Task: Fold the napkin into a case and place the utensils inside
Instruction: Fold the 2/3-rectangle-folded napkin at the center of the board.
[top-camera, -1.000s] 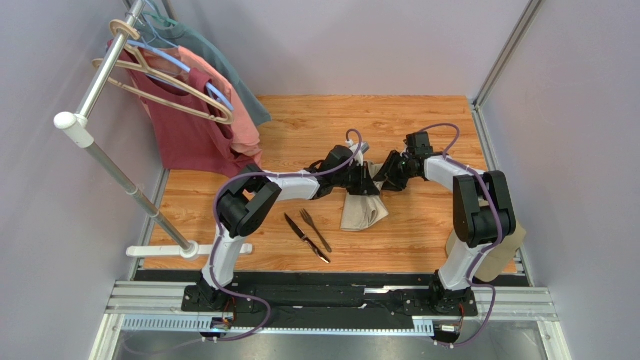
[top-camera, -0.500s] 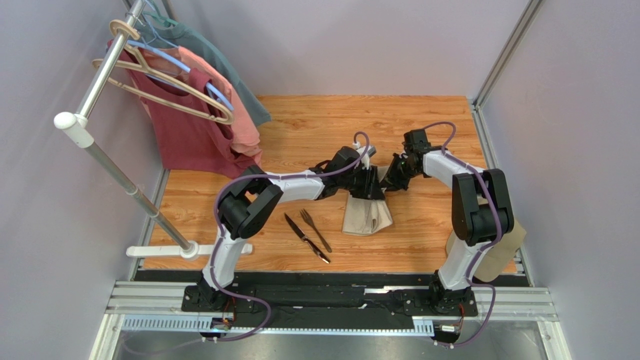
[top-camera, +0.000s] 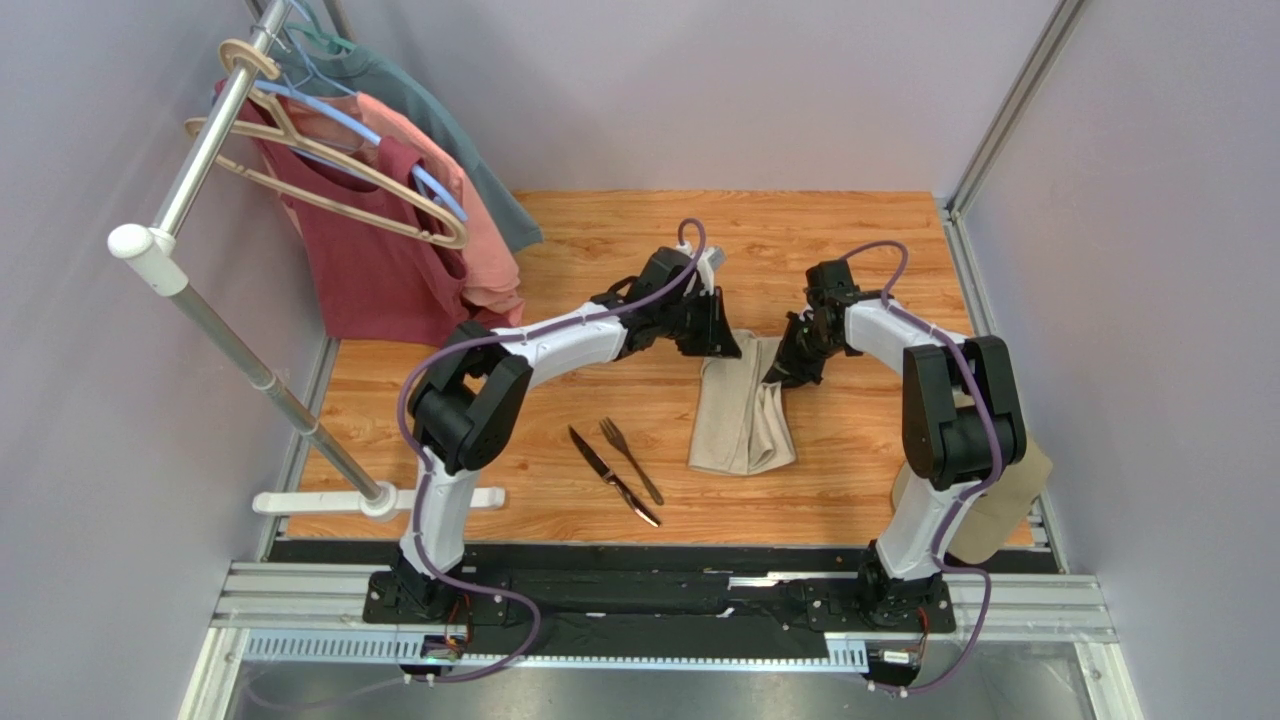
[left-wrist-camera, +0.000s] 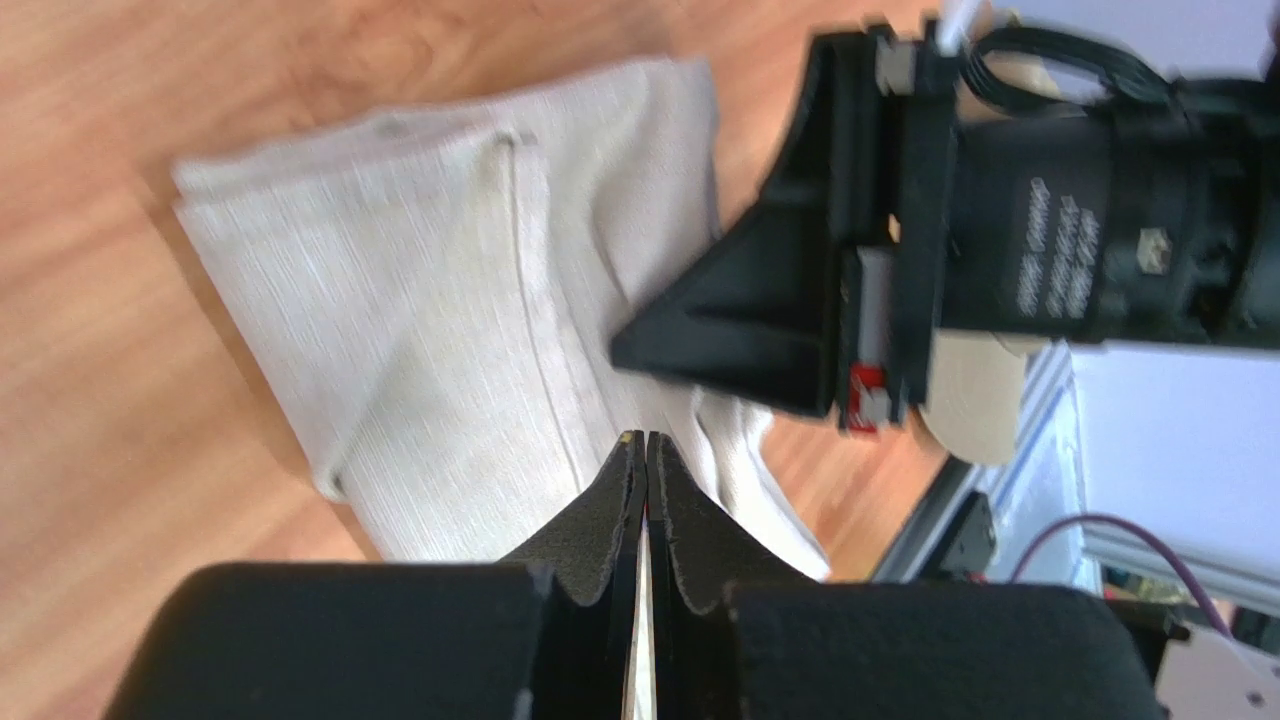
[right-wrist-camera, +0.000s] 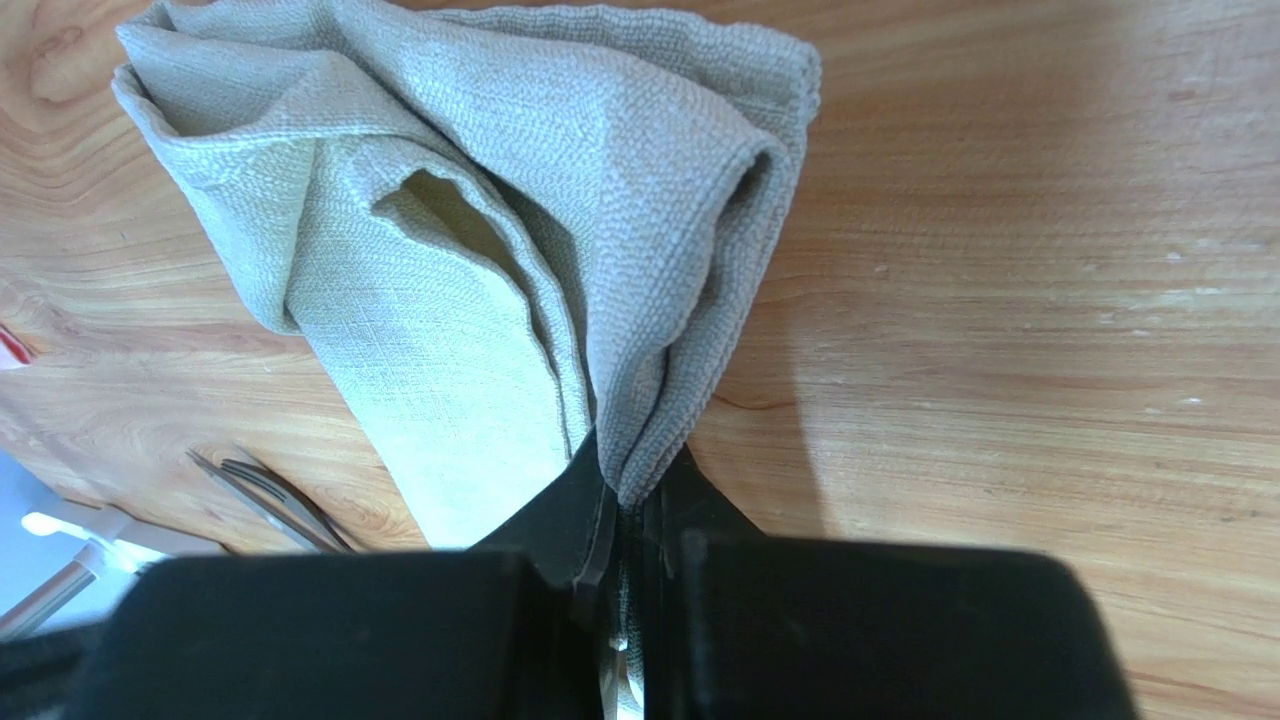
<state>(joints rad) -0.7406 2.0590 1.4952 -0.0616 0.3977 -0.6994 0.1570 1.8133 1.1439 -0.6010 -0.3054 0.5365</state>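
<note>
Top external: napkin (top-camera: 739, 425) lies in a narrow fold on counter (top-camera: 872, 270), just right of fork (top-camera: 631, 458) and knife (top-camera: 612, 474); right tool (right-wrist-camera: 621, 488) clamps its bunched far end; left tool (left-wrist-camera: 646, 443) has its fingers pressed together, gripping nothing, near that end.

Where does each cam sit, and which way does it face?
Top external: above and behind the bases, looking down at the table; left arm, right arm, napkin, fork and knife show.
Left wrist: on the left arm, looking down its shut jaws at the napkin; the right arm shows too.
Right wrist: looking down its jaws, pinched on a napkin corner.
Shared: both wrist views show the napkin.
</note>
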